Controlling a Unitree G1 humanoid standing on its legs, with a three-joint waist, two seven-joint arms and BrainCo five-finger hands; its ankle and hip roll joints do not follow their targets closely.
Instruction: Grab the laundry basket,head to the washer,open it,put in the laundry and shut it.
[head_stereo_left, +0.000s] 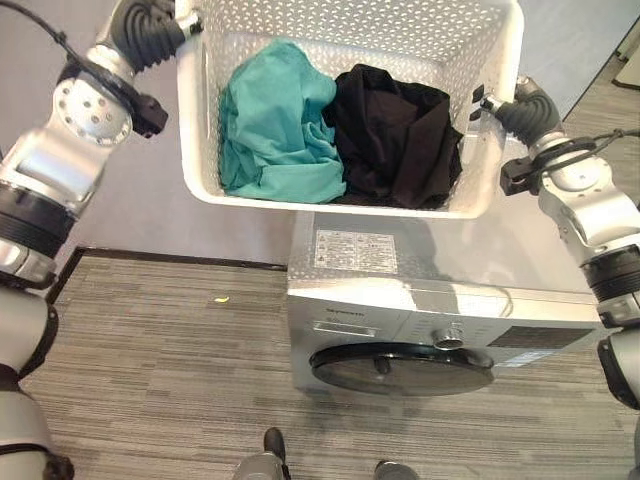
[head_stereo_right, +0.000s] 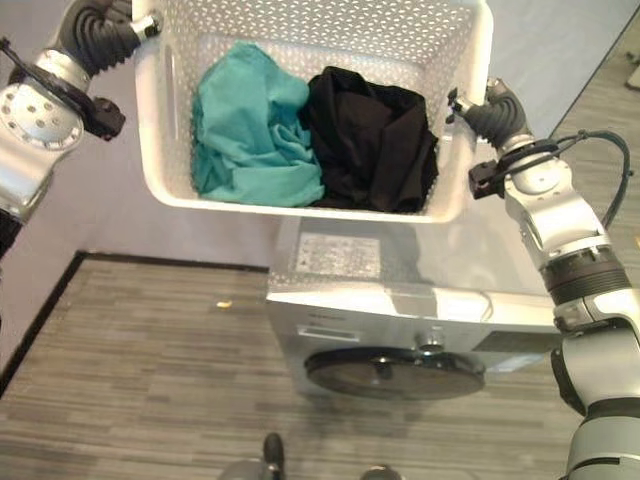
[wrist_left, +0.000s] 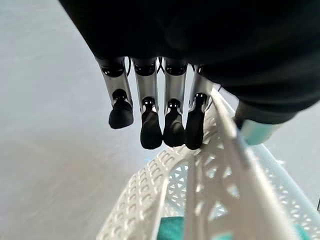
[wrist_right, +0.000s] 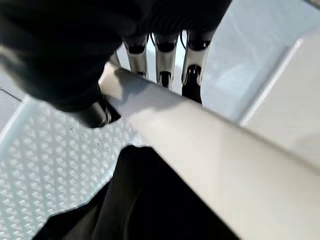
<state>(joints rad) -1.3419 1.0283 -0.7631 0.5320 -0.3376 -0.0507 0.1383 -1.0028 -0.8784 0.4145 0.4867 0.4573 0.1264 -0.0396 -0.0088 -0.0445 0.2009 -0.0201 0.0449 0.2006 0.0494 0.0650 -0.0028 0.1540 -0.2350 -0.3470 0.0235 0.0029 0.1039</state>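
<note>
I hold a white perforated laundry basket (head_stereo_left: 330, 205) in the air, over the back of a silver washer (head_stereo_left: 440, 275). A teal garment (head_stereo_left: 275, 125) lies in its left half and a black garment (head_stereo_left: 395, 135) in its right half. My left hand (head_stereo_left: 150, 30) grips the basket's left rim (wrist_left: 220, 135), with its fingers (wrist_left: 150, 125) down the outside of the wall. My right hand (head_stereo_left: 520, 112) pinches the right rim (wrist_right: 210, 145): fingers (wrist_right: 162, 65) outside, thumb (wrist_right: 97, 112) inside. The washer's round dark door (head_stereo_left: 400, 368) is closed.
The washer stands against a grey wall (head_stereo_left: 150, 210) with a dark skirting strip. Striped grey floor (head_stereo_left: 150, 370) lies open to the washer's left, with a small yellow scrap (head_stereo_left: 221, 299) on it.
</note>
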